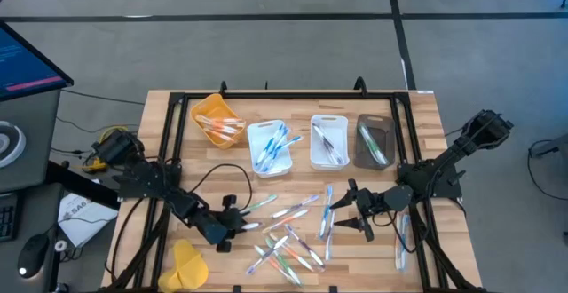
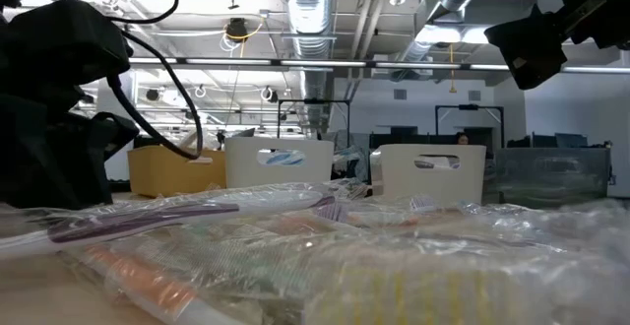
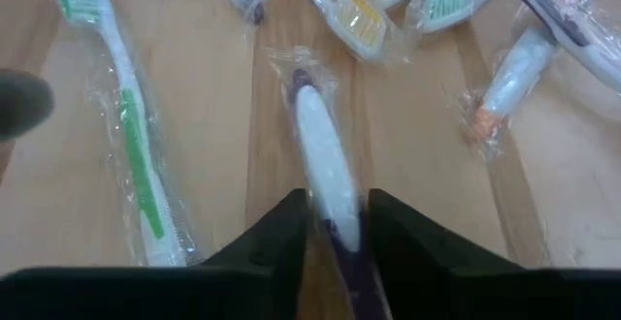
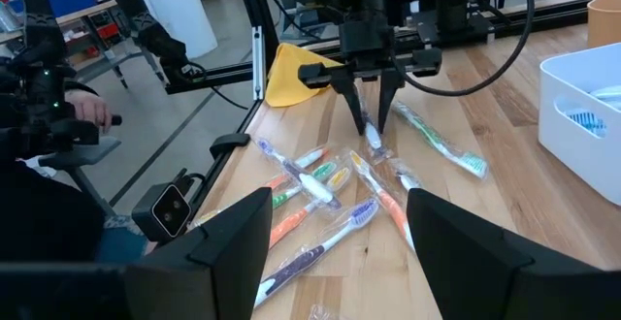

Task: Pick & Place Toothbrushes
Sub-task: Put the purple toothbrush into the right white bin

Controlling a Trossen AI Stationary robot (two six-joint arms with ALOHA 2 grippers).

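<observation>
In the left wrist view, at lower centre of the frame, the left gripper (image 3: 335,238) is seen with its two dark fingers set close on either side of a wrapped purple-and-white toothbrush (image 3: 325,170), which lies lengthwise between them on the desk (image 3: 213,116); whether the grip is fully made cannot be told, but the fingers appear to touch the handle. The brush is straddled along its narrow width, presumably so that it can be pinched and lifted cleanly out of the pile. Just beside it, toward the left of that frame, a green-striped toothbrush (image 3: 131,136) lies apart and untouched.

In the high view the left gripper is found at lower left, at the edge of the loose scatter of toothbrushes (image 1: 288,240) in the lower middle. The right gripper (image 1: 353,211) is held at lower right with its fingers spread wide and nothing between them, seemingly waiting clear of the other arm.

Farther up the frame a row of trays is set out: a yellow tray (image 1: 200,108), a white tray (image 1: 254,160), a second white tray (image 1: 312,151) and a dark tray (image 1: 363,155), each already holding some brushes, evidently as sorting destinations.
</observation>
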